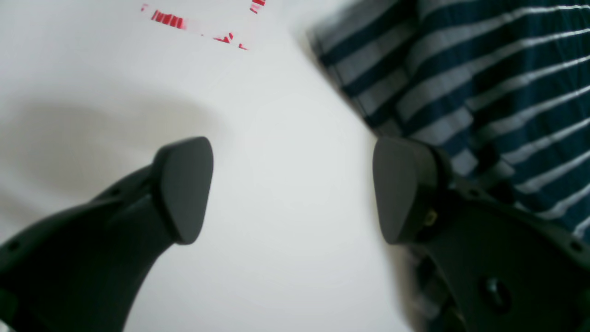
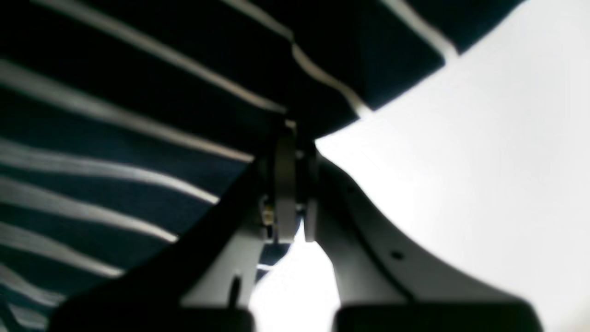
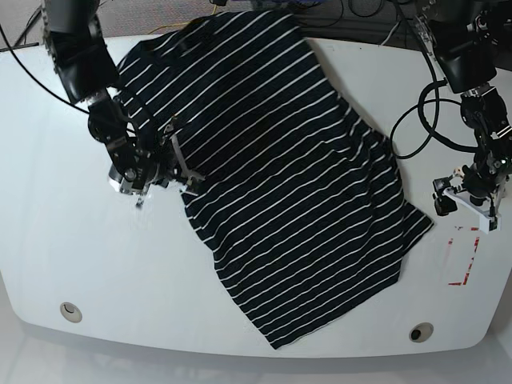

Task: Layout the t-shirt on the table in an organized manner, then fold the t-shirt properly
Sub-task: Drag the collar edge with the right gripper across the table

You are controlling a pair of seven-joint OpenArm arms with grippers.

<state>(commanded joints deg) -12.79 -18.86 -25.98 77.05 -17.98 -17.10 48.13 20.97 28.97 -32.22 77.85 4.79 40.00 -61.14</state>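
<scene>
The t-shirt (image 3: 280, 176), dark with thin white stripes, lies spread diagonally across the white tabletop (image 3: 64, 240), running from the upper centre of the base view down to a corner near the lower centre edge; its top end reaches the tabletop's far edge. The right claw (image 3: 186, 178), at centre left of the base view, sits at the shirt's left edge, and the right wrist view shows its jaws pressed together on a fold of the striped fabric (image 2: 138, 138), with the cloth draped over the upper left of that frame and bare tabletop to the right. The left claw (image 3: 468, 204), at the right of the base view, stands just beside the shirt's right-hand edge over bare tabletop; the left wrist view shows its two dark pads (image 1: 184, 189) spread wide with nothing between them, and the striped cloth (image 1: 484, 92) lying behind the right-hand pad. A red rectangular marking (image 3: 466, 260) sits on the tabletop just below the left claw. Two small round holes (image 3: 70, 310) lie along the near edge, at lower left and lower right.
</scene>
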